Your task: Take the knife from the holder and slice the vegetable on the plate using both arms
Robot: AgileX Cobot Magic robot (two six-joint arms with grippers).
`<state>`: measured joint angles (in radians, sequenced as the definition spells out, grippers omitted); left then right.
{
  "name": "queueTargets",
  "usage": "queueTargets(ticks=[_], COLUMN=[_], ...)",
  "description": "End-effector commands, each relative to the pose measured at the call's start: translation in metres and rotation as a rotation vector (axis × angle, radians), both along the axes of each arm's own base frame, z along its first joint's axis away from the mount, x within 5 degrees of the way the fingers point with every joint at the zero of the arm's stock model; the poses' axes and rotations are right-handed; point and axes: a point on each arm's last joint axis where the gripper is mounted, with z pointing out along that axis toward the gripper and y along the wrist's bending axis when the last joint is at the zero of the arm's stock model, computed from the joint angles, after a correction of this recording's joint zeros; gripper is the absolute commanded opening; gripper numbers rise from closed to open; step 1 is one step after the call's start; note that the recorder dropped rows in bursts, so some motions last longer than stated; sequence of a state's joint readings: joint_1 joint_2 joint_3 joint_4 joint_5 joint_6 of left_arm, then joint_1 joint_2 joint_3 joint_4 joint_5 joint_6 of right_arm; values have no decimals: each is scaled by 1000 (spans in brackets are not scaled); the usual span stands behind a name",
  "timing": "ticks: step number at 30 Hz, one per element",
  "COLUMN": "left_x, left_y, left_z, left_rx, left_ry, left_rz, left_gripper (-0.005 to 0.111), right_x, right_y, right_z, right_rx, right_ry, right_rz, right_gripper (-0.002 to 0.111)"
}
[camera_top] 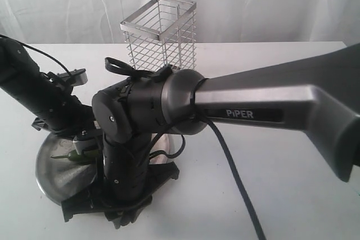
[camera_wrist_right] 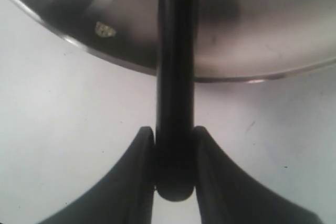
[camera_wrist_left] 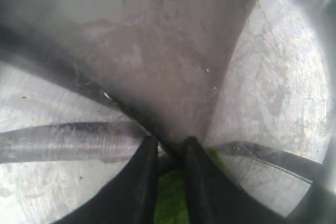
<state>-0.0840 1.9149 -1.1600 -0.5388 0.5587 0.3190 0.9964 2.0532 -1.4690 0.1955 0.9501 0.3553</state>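
The steel plate [camera_top: 45, 181] lies at the front left, and the green chili vegetable [camera_top: 70, 157] rests on it. My left gripper [camera_top: 81, 149] reaches down from the left arm [camera_top: 39, 94] and is still part open around the vegetable [camera_wrist_left: 170, 198], which shows green between its fingers [camera_wrist_left: 142, 171] above the plate [camera_wrist_left: 273, 77]. My right gripper [camera_wrist_right: 175, 135] is shut on the knife [camera_wrist_right: 176, 93] by its black handle. The knife runs out over the plate's rim [camera_wrist_right: 121, 61]. In the exterior view the right gripper [camera_top: 121, 203] points down at the plate's near edge, and its wrist hides the knife.
The wire-grid holder [camera_top: 160, 32] stands at the back of the white table [camera_top: 281, 195], with nothing showing inside it. The right arm [camera_top: 264, 108] stretches across the middle from the right, with a black cable [camera_top: 236, 184] hanging under it. A white curtain hangs behind.
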Motion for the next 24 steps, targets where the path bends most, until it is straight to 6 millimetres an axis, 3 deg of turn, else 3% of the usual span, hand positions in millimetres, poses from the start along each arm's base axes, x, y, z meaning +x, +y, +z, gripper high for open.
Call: queueTargets(ticks=[1,15,24], left_x=[-2,-1,10], left_y=[-1,-2,-4], left_z=[-22,-19,24], left_rx=[29,11,-3], left_ry=[44,31,-46], left_rz=[-14,8,-55], left_gripper=[23,24,32], right_x=[-7,-20,-23], right_y=[0,-5,-7], right_z=[8,8,9], right_rx=[3,-85,-106], right_ry=[34,109,137], right_rz=[26,102,131], right_gripper=[0,0,0])
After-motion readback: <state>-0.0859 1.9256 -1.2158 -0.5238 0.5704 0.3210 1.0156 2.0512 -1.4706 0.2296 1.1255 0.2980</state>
